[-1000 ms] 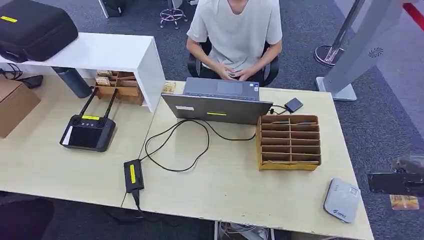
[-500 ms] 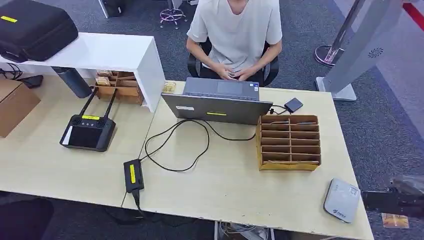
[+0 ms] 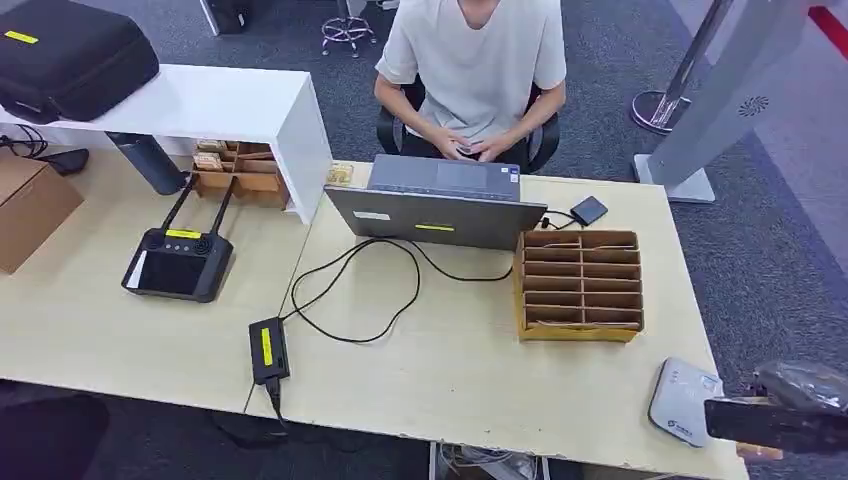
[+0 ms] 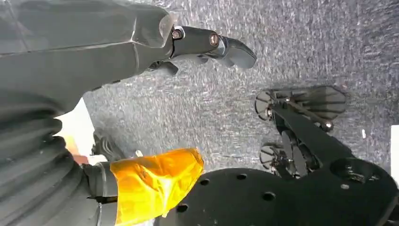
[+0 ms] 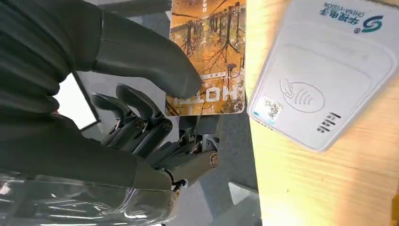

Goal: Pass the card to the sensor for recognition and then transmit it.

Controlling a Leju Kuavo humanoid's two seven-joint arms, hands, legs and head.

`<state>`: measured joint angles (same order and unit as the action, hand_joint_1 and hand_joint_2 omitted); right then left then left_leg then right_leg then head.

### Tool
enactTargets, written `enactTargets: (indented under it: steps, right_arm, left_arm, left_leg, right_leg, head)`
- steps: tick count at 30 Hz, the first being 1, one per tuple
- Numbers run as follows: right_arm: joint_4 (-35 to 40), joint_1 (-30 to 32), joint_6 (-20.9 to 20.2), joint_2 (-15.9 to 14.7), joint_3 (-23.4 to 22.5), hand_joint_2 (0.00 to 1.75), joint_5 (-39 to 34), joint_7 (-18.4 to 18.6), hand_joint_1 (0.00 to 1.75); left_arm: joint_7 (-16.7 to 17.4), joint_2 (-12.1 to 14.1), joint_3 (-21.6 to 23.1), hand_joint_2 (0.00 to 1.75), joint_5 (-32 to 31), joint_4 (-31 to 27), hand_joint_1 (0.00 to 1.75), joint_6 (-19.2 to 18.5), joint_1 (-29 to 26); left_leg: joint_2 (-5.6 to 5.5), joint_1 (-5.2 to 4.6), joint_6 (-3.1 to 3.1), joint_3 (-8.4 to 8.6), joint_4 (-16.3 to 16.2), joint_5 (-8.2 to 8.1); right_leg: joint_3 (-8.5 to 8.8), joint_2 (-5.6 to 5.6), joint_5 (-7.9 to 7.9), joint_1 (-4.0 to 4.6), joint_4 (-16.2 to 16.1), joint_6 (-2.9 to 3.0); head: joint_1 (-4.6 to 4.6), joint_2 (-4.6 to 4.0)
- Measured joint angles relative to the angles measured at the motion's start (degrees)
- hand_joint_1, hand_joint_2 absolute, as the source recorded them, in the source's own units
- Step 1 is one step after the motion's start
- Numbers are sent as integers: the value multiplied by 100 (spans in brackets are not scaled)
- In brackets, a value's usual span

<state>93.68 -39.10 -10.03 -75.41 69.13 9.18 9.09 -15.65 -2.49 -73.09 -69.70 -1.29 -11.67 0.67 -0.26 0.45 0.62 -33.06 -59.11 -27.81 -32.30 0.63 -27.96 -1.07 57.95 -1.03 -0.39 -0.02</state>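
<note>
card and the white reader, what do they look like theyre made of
Card: looks like glossy printed plastic or coated card stock, thin and flat with an orange photo print. Reader: most likely matte white moulded plastic, with rounded edges and printed symbols. Table: pale wood-grain top, probably laminate.

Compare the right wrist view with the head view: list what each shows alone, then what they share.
Right wrist view alone: the card's orange printed face, pinched under the right hand's thumb, with the card just off the table edge beside the sensor.

Head view alone: the laptop, the cardboard organizer, the controller, the seated person.

Both: the white sensor at the table's near right corner, and the right hand next to it.
</note>
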Motion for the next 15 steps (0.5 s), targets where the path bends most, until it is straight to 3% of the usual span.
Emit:
enactTargets:
  steps: [9, 13, 14, 15]
  right_arm:
    - [-72, 893, -118, 319, -1118, 175, 502, -88, 175]
    - [-72, 915, -127, 336, -1148, 175, 511, -87, 175]
    - [-129, 1220, -273, 448, -1567, 175, 629, -219, 175]
    - [-140, 1247, -340, 481, -1644, 175, 675, -221, 175]
  left_arm:
    - [-15, -4, -72, 175, -81, 0, 0, -33, 37]
    - [-17, -4, -79, 175, -83, 0, 0, -35, 37]
    - [-18, 2, -136, 175, -118, 0, 0, -50, 15]
    - [-20, 2, -140, 175, -118, 0, 0, -55, 12]
  left_leg:
    - [-5, 0, 0, -1, 0, 0]
    - [-6, 0, 0, -2, 0, 0]
    - [-7, 0, 0, -3, 0, 0]
    - [-5, 0, 0, -2, 0, 0]
  right_leg:
    - [0, 4, -1, -1, 0, -1]
    - [0, 5, -1, 0, 0, -1]
    - [0, 6, -1, 0, 0, -1]
    - [-1, 2, -1, 0, 0, -1]
  head:
    - [-2, 0]
    - [-2, 0]
    - [-2, 0]
    - [-2, 0]
